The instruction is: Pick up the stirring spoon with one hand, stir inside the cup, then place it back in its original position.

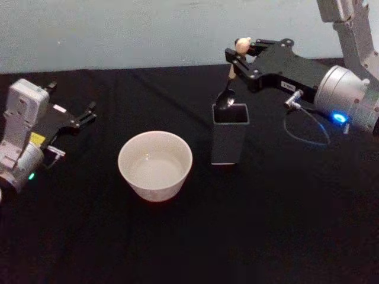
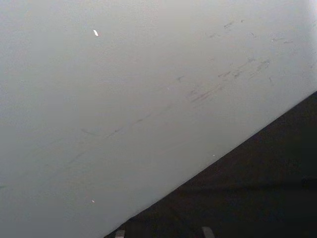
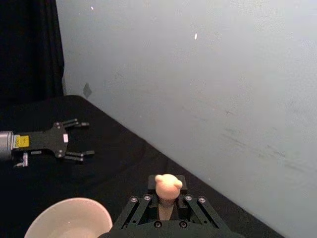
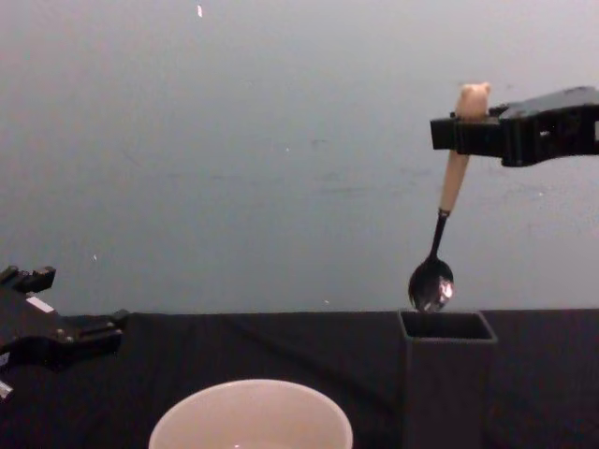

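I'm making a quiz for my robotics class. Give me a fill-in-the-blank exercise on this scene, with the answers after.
1. The right pincer is shut on the stirring spoon just below its ____-shaped head.
2. The spoon's bowl hangs just above the dark grey ____.
3. The cup stands on the table, to the holder's ____.
4. The left pincer is ____, resting away from the cup.

Answers: bear; holder; left; open

Head looks down, chest looks across; both share the cup [image 1: 155,165].
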Robot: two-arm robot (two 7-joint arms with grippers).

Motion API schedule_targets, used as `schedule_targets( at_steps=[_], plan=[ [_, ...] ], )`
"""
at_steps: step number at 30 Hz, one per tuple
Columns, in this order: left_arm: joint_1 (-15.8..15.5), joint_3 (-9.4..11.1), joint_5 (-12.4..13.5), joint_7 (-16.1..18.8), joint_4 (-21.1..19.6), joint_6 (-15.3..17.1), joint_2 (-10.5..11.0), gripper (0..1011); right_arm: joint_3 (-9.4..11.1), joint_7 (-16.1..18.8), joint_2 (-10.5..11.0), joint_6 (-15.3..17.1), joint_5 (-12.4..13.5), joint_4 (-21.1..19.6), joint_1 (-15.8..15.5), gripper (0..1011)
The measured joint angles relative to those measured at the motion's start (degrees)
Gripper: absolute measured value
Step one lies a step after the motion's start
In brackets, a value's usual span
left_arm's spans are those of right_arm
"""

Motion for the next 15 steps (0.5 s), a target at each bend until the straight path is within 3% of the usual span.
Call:
schedule_targets(
  at_steps=[15],
  plan=[
    [0.0, 0.0, 0.0, 0.0, 0.0, 0.0, 0.0, 1001, -2.0, -0.7, -0.5, 1.5, -1.3, 2.7, 0.4, 213]
  ],
)
